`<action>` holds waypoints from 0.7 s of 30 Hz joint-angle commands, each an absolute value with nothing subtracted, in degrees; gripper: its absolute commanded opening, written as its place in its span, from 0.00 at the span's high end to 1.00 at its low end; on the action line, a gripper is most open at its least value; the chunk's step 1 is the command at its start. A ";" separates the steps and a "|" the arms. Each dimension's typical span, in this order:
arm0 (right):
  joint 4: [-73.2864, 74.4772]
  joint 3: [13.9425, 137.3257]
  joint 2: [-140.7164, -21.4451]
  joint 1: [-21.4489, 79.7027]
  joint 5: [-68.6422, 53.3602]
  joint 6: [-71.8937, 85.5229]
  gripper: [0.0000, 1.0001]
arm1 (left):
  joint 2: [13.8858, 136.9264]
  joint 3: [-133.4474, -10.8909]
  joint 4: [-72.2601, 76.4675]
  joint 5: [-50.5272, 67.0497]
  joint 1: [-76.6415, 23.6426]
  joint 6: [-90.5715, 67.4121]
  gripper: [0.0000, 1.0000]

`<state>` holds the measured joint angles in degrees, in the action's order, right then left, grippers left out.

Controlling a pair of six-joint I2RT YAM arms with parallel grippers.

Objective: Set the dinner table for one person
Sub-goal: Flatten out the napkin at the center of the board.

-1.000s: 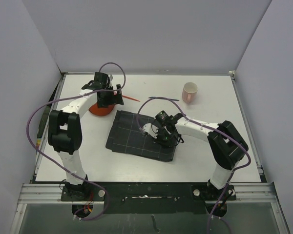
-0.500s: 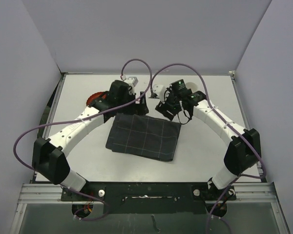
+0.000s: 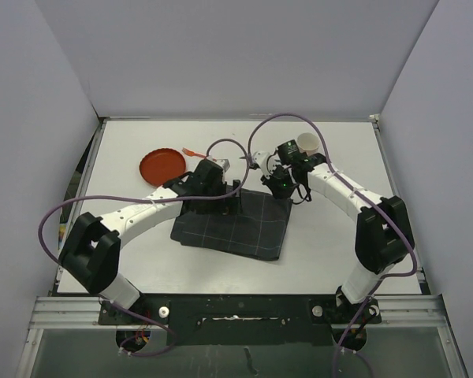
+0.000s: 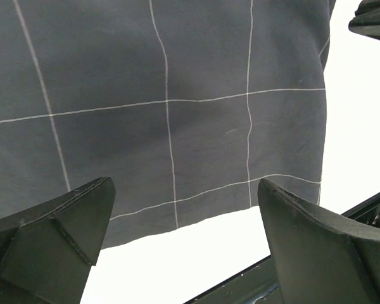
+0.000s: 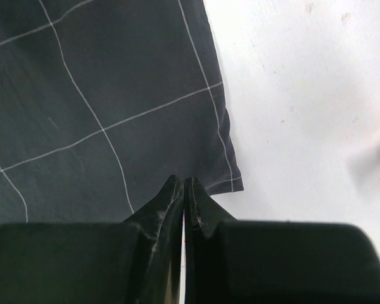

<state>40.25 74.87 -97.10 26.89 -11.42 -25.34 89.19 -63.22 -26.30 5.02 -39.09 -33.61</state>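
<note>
Left end effector (image 4: 184, 185): wide open above mat (image 4: 164, 95).
Right end effector (image 5: 183, 183): closed at mat's far right corner.
Mat: limp, light; pinch corner.
Bench (image 3: 339, 236): rigid, smooth.

closed right gripper (image 5: 183, 185), grid mat (image 5: 101, 95), dinner table (image 5: 304, 95)

Plain pale grey-lilac walls (image 3: 236, 55) close in three sides under even light.

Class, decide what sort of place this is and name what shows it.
Most likely a robotics lab test cell, not a home: a left arm and right arm bolted at a white table, plain walls boxing it in, and only a mat, plate, cup and cutlery as props.
</note>
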 commanded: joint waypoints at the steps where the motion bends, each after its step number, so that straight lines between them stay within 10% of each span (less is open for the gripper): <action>1: 37.91 72.70 -96.68 26.22 -13.85 -25.69 1.00 | 91.97 -63.36 -22.21 6.24 -40.78 -35.25 0.02; 21: 34.28 65.57 -102.54 22.12 -17.99 -32.47 1.00 | 93.56 -63.72 -38.67 0.93 -41.09 -42.40 0.02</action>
